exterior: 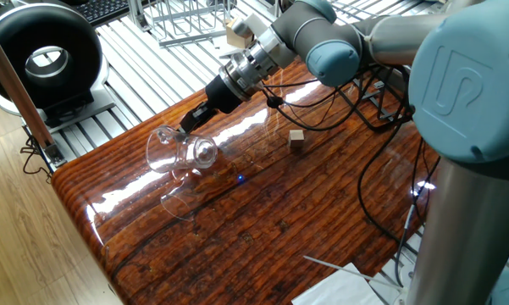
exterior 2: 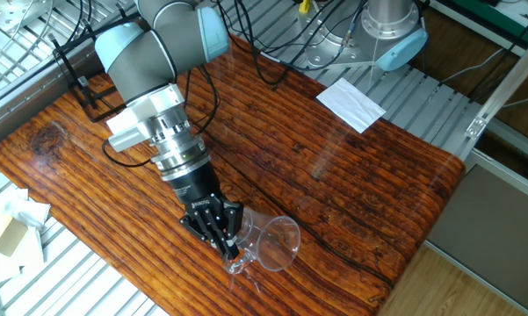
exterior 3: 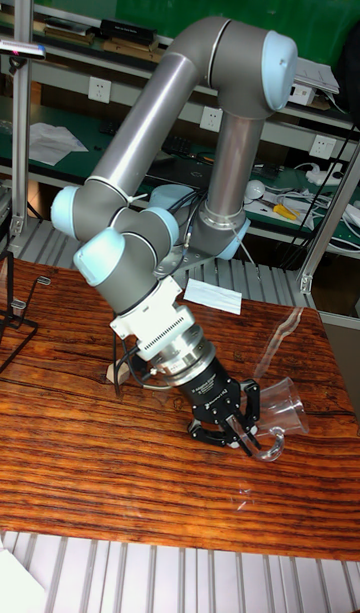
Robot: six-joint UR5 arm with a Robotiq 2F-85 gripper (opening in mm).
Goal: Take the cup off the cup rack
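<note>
The cup (exterior 2: 272, 243) is held on its side just above the table (exterior 2: 351, 175), near the front edge, its open mouth turned away from the arm (exterior 3: 170, 123). It is gripped at its handle by the gripper (exterior 2: 221, 237), whose black fingers (exterior 3: 243, 401) are closed around the glass there — the handle's loop of glass is seen curling below them in the tall fixed view. In one fixed view the cup (exterior: 176, 150) is seen over the glossy wood, with its reflection on the surface beneath it, and the gripper (exterior: 189, 124) is seen reaching down to it at a slant. The rack (exterior 2: 81, 83) stands well apart from the cup, at the far left end of the table behind the arm; part of it is also seen at the left edge of the tall fixed view. A wooden cube (exterior: 297, 140) rests on the table, apart from the cup. A white sheet of paper (exterior 2: 351, 103) lies at the far right end — clear of the gripper. A silver wire frame (exterior: 182, 21) is seen beyond the table edge.
</note>
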